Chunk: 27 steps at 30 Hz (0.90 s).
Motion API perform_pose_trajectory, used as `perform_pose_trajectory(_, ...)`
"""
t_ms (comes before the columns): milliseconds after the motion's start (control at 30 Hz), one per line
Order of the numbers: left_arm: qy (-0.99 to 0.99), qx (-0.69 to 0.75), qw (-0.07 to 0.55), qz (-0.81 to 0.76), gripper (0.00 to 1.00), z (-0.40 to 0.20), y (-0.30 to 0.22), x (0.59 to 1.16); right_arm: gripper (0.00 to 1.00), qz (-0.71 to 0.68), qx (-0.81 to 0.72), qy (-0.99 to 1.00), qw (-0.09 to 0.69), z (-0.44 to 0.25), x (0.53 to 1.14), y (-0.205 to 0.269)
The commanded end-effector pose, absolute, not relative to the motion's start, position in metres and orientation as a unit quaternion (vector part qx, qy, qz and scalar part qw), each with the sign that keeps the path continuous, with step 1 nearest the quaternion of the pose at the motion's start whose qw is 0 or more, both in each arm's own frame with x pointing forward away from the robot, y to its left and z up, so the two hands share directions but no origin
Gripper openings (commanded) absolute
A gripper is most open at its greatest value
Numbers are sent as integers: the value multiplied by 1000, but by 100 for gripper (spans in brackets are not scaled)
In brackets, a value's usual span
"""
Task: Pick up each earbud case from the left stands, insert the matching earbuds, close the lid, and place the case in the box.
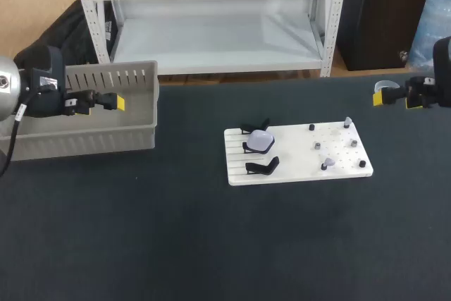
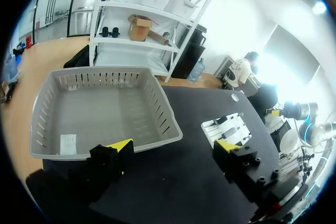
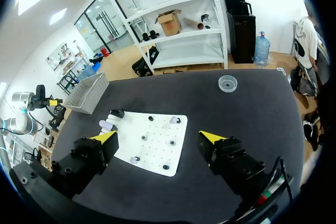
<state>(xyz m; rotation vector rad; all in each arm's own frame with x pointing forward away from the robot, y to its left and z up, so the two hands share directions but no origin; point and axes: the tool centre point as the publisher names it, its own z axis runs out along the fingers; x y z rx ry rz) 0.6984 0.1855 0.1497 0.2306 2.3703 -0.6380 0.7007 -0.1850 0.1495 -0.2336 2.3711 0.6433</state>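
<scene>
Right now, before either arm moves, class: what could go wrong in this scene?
1. The earbud case sits between two empty black stands; the open left gripper could snag one while reaching in.
2. The earbuds on the white board look tiny and could be knocked off.

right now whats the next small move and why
Probably move the left end effector from beside the grey box toward the earbud case on the middle stand of the white board. Its fingers are open and hold nothing, that case is the only one on the stands, and no case shows in the box.
</scene>
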Motion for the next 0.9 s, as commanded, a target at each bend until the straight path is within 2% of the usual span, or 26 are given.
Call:
perform_pose_trajectory(33,908,88,330,-243,100,151,185,699,100,246,-90,907,330,149,701,-185)
perform_pose_trajectory(500,908,88,330,-243,100,151,185,699,100,246,-90,907,330,149,701,-185)
perform_pose_trajectory(667,811,266,435,-285,100,165,182,694,100,246,-90,907,330,149,701,-185)
perform_pose_trajectory(900,594,539,496,-333,100,176,170,676,100,246,-90,907,330,149,701,-185)
